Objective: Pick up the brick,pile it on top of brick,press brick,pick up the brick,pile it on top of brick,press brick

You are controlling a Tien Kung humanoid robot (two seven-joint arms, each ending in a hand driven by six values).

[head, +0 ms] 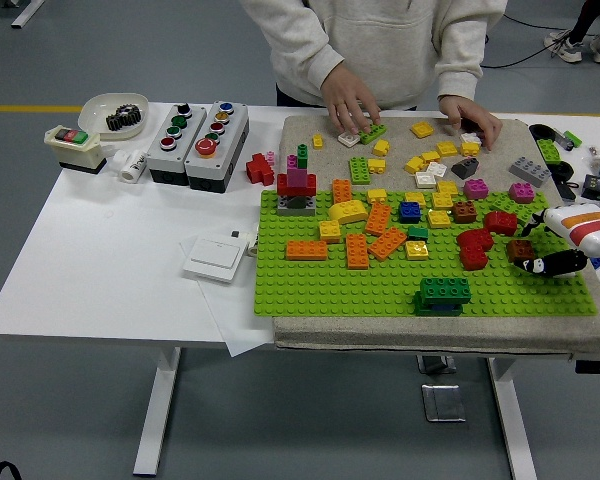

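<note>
While the studded green baseplate [310,290] held scattered glossy blocks, one dark green brick [445,290] sat stacked on a blue one near its front edge. Much stacking seemingly remained. A person's hands [352,102] touched bricks on the far mat. Right hand [548,263], black fingers loosely curled, held nothing.

Scattered bricks [385,242] on green baseplate [380,290], table [100,250]

2 button boxes [196,141], 1 baseplate [380,285], 1 bowl [110,105].
</note>
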